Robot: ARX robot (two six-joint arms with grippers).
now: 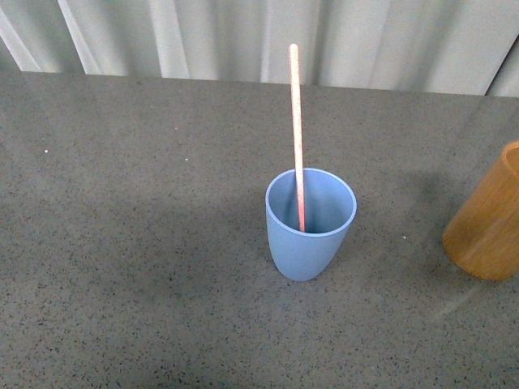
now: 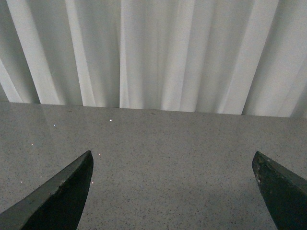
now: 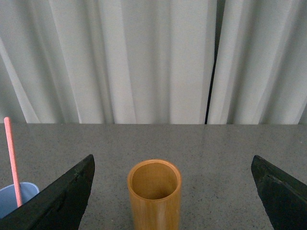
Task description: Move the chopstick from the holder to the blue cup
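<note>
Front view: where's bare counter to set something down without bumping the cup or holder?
The widest free patch is the counter left of the blue cup, back to the curtain. The strip in front of the cup is bare too. It is tightest between the cup, with the chopstick standing in it, and the holder at the right edge.

Open table (image 1: 122,243) surrounds the blue cup (image 1: 304,243); the holder (image 1: 489,227) stands well apart.

The holder (image 1: 489,219) is cut off by the front view's right edge, right of the blue cup (image 1: 310,227). The chopstick's (image 1: 297,138) lower end is hidden inside that cup. In the right wrist view, the cup is only partly shown.
</note>
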